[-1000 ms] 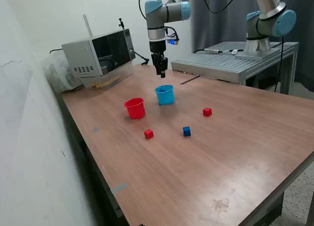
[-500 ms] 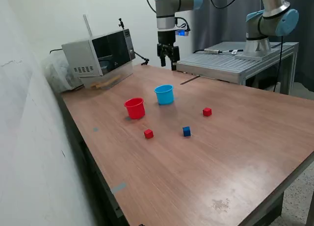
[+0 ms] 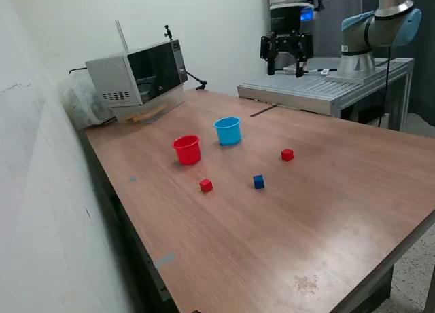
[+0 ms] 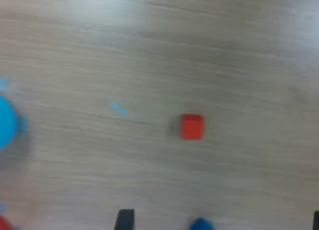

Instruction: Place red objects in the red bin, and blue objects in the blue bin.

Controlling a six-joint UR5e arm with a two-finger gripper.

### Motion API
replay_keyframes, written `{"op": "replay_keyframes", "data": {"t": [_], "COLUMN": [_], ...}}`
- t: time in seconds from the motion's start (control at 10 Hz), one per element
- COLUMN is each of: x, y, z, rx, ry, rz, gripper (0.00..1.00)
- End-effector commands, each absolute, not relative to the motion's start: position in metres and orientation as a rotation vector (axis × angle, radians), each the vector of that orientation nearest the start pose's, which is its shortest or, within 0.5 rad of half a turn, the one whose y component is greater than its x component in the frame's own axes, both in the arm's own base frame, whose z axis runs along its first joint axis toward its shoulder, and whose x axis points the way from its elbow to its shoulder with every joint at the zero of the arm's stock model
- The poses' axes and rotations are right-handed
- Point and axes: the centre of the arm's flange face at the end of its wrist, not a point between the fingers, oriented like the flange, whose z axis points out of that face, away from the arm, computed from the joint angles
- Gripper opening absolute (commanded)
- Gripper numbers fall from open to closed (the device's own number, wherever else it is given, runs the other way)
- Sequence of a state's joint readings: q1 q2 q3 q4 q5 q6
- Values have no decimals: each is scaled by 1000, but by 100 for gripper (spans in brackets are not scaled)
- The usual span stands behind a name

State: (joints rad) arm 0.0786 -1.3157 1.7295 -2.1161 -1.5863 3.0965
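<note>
two red cubes and one blue cube [image 3: 258,182] lie loose on the bench [image 3: 326,211]; one red cube [image 4: 191,126] sits below the raised, empty, spread end effector [image 3: 286,59]. probably light and rigid: pinch opposite flat faces. farther off, red bin [image 3: 187,150] and blue bin [image 3: 228,130].

A wood-grain desk [image 3: 285,218] is seen set against a pale wall [image 3: 41,157]. A grey microwave [image 3: 136,74] is placed at its far corner, beside crumpled plastic [image 3: 76,99]. A grey metal bench [image 3: 326,89] is stood behind the desk, before a dark curtain [image 3: 340,14]. Speckled floor [image 3: 411,289] is glimpsed.
</note>
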Motion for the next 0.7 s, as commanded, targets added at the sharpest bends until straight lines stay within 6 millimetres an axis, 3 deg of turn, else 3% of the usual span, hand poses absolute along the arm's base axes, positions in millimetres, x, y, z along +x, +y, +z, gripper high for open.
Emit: {"op": "replay_keyframes", "data": {"t": [0.0, 0.2, 0.6], "x": [-580, -600, -608], "y": [-194, -190, -192], "z": [281, 232, 183], "rx": [-2430, -2420, -2414], "ry": [2108, 2119, 2111], "rz": [96, 96, 81], "gripper": [100, 100, 100]}}
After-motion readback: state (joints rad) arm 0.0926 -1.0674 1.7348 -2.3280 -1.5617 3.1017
